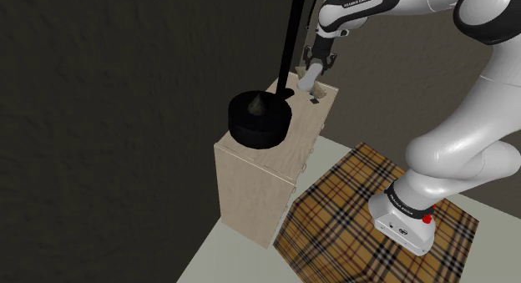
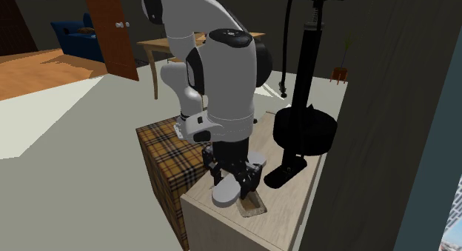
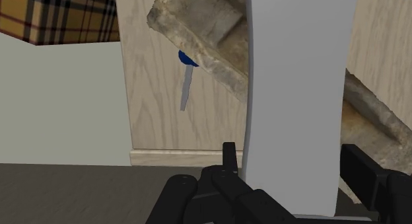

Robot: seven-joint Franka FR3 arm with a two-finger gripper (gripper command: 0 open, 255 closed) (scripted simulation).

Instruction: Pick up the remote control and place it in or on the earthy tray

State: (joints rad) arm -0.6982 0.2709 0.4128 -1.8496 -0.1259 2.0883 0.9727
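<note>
remote held over the tray, little room to the sides

the gripper [image 2: 240, 174] is clamped on the remote [image 2: 227, 191], a pale slab clasped between the two fingers and lying roughly level. the tray [image 2: 254, 208], rough and earthy brown, lies on the cabinet [image 2: 290, 216] directly beneath. i cannot tell whether the remote touches it. gripping the middle leaves both ends free.

the tray sits close to the cabinet's end edge, and the wrist view shows floor just past that edge. on the other side the black base [image 1: 260, 118] stands near, and its pole [image 1: 292, 39] rises just beside the gripper. straight down looks open. a sideways swing risks the pole or the drop.
</note>
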